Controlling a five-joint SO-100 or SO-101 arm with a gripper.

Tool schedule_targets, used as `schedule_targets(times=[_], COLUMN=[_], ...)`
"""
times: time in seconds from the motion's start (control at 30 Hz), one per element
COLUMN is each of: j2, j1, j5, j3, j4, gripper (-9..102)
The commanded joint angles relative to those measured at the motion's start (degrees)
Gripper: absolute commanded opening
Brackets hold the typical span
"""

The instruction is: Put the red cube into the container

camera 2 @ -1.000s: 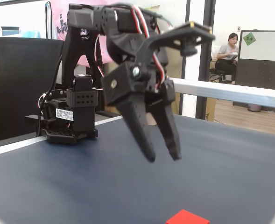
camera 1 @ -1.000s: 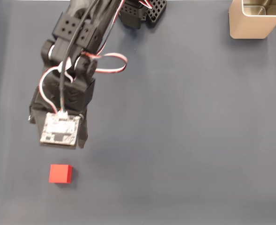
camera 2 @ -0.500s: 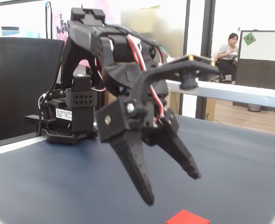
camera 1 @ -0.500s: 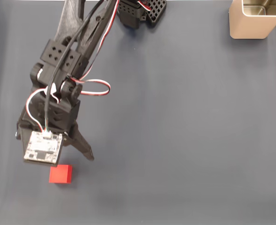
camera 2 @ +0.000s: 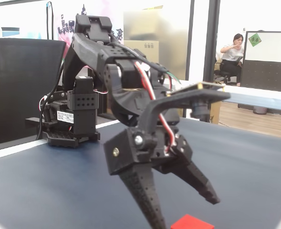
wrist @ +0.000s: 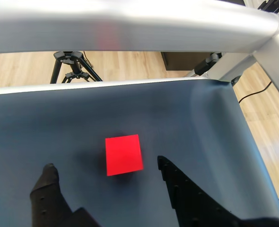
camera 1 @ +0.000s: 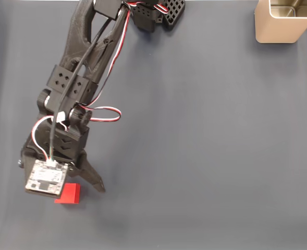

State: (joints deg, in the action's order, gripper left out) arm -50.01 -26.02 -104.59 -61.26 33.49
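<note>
The red cube (camera 1: 71,194) lies on the dark mat at the lower left of a fixed view, partly under the wrist's circuit board (camera 1: 44,179). One black finger (camera 1: 93,179) juts out just right of the cube. In the wrist view the red cube (wrist: 124,154) sits between and slightly ahead of the spread fingertips of my gripper (wrist: 105,163), which is open. From the side, the gripper (camera 2: 188,213) hangs open just above the red cube (camera 2: 192,223). The beige container (camera 1: 283,26) stands at the top right corner, far from the arm.
The arm's base (camera 1: 153,13) is at the top edge of the mat. A metal frame bar (wrist: 130,23) and a tripod (wrist: 73,66) lie beyond the table's far edge. A person (camera 2: 231,50) sits far in the background.
The gripper went from partly open to wide open, then came down and forward toward the cube. The cube now lies between the fingers; it has not moved.
</note>
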Motion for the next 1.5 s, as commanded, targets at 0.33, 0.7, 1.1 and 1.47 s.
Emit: schedule_targets(times=[0.33, 0.7, 1.1, 1.47], j2=[1.2, 1.8, 1.8, 0.8], j1=[2.1, 2.0, 1.9, 2.3], j5=[2.1, 1.3, 1.3, 0.9], j3=[3.5, 3.2, 2.5, 1.0], j4=[-2.4, -4.1, -6.3, -5.9], gripper=[47, 42, 28, 13])
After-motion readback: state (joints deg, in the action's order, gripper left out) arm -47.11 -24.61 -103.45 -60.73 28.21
